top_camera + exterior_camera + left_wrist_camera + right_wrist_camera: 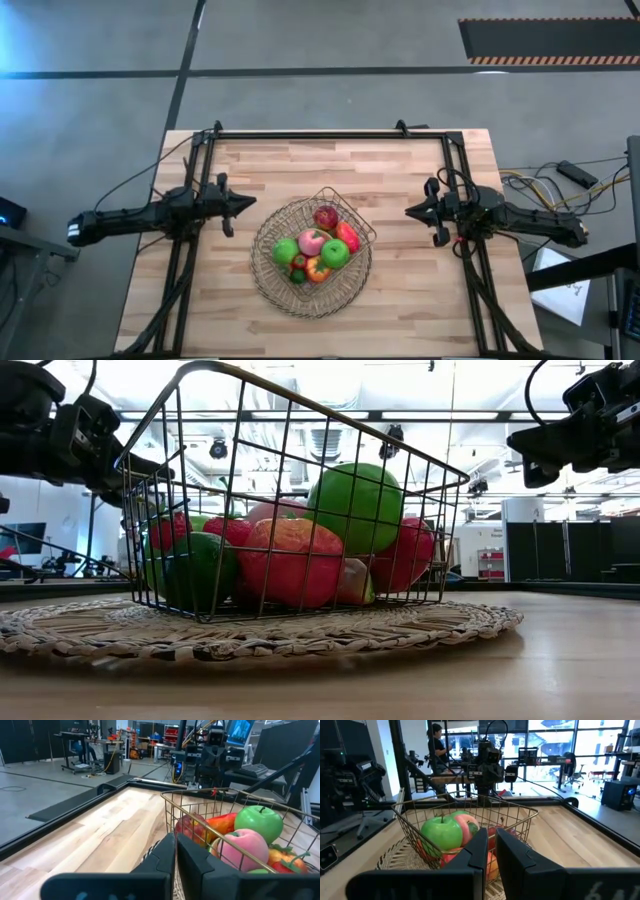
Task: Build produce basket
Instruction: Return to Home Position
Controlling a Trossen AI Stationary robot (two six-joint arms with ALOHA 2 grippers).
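The wire basket (312, 248) stands on the round woven mat (275, 285) at the table's middle. In it lie two green apples (335, 253), a pink peach (312, 241), a red apple (326, 217) and other red and orange fruit. The basket also shows in the low view (300, 510), the left wrist view (220, 802) and the right wrist view (465, 812). My left gripper (248, 205) hangs above the table left of the basket, shut and empty. My right gripper (412, 211) hangs right of the basket, shut and empty.
A dark metal frame (330, 134) runs along the table's far, left and right edges. Bare wood lies on the near side of the mat and between the mat and each gripper. A person (436, 742) stands in the room beyond the table.
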